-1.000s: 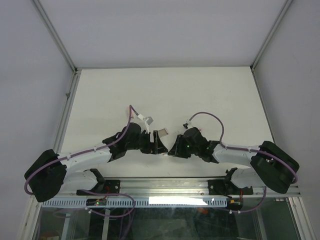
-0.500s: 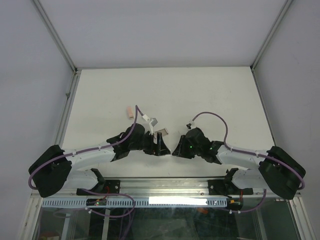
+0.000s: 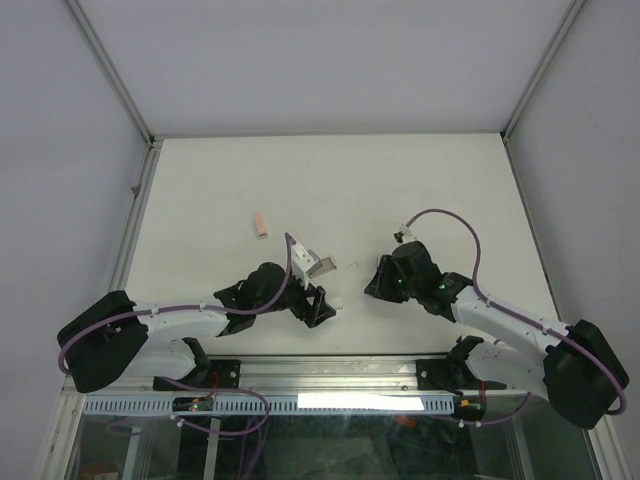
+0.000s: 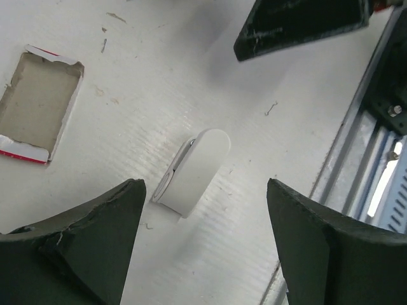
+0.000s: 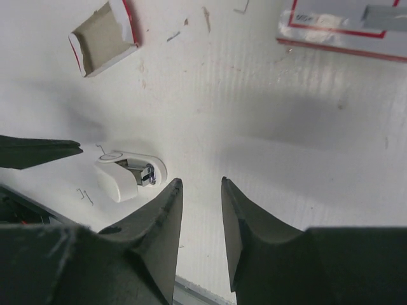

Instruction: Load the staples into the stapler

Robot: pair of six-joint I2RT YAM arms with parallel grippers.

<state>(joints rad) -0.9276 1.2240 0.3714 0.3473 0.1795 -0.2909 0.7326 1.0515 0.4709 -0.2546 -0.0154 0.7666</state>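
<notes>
Left end effector (image 4: 205,189) spread, empty, straddling the white mini stapler (image 4: 194,171) lying on the tabletop (image 4: 191,76). Right end effector (image 5: 199,184) nearly pressed together, pinching nothing.

Staples box (image 5: 343,28) lies flat at its 1 o'clock. Only the right wrist view shows it. There's a grey strip (image 5: 385,14) on it, maybe staples.

Likely light, crushable card and a brittle strip, so pinch across the long edges.

Left wrist view: empty tray (image 4: 38,105) at the stapler's 10 o'clock. Top view alone shows the pink oblong (image 3: 260,224).

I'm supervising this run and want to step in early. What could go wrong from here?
The small white stapler lies loose on the table, framed by the left gripper's open fingers; closing on its rounded shell might squirt it sideways.
The right gripper hangs nearby, so the two could bump.
The torn-open staples box shows a bare cardboard inside, so staples may have spilled.
</notes>
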